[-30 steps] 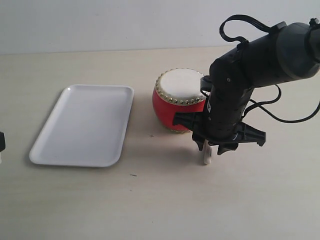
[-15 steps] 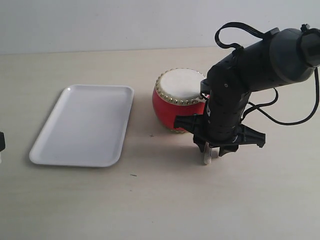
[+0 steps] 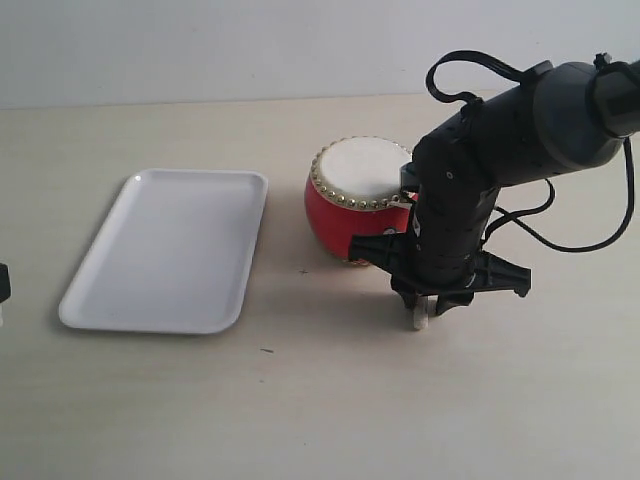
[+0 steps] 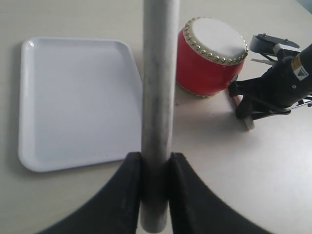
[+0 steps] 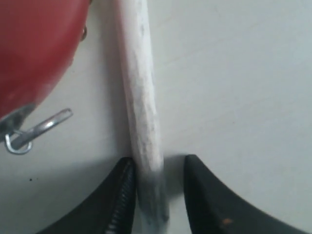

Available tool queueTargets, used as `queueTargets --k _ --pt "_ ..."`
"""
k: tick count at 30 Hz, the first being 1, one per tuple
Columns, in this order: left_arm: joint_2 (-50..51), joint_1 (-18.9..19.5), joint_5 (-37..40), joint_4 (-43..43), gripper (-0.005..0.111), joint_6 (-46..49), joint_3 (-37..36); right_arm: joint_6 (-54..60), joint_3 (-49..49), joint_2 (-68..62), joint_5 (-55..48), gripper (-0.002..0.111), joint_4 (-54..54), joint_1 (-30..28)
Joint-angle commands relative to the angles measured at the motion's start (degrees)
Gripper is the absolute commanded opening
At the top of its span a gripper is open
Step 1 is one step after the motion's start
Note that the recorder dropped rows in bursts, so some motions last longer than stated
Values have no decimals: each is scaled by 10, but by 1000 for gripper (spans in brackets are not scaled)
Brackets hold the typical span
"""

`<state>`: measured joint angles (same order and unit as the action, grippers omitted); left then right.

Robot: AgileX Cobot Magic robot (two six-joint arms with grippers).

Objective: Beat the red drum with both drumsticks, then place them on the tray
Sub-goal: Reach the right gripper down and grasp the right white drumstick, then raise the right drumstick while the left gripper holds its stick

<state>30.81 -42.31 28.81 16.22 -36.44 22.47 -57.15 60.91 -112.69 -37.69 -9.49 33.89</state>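
Note:
The red drum [image 3: 355,200] stands upright on the table, right of the white tray [image 3: 165,250]. One pale drumstick [image 5: 141,97] lies flat on the table beside the drum's base. My right gripper [image 3: 425,305] is down over its end. The jaws straddle the stick: one finger touches it and a gap shows at the other, so the gripper is open. Only that stick's tip [image 3: 420,318] peeks out below the gripper in the exterior view. My left gripper [image 4: 156,165] is shut on the other drumstick [image 4: 158,97], held above the table near the tray's [image 4: 73,97] edge.
A small metal ring [image 5: 34,131] hangs from the drum's [image 5: 34,48] side close to the right fingers. A black cable loops over the right arm [image 3: 520,130]. Bare tabletop lies in front of the tray and drum.
The right arm has settled a little lower over the drumstick on the table. The drum, tray and left side look unchanged.

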Motion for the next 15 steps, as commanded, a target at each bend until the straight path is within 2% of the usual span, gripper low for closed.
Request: queueTargets --k 1,6,15 --pt "-2 -4 -8 11 0 2 -3 4 4 -5 -2 18 -6 1" --pt "-2 -4 -8 11 0 2 -3 4 4 -4 -41 0 -8 1" --pt "4 -4 -7 29 0 2 -3 -8 2 90 -133 0 -141 1"
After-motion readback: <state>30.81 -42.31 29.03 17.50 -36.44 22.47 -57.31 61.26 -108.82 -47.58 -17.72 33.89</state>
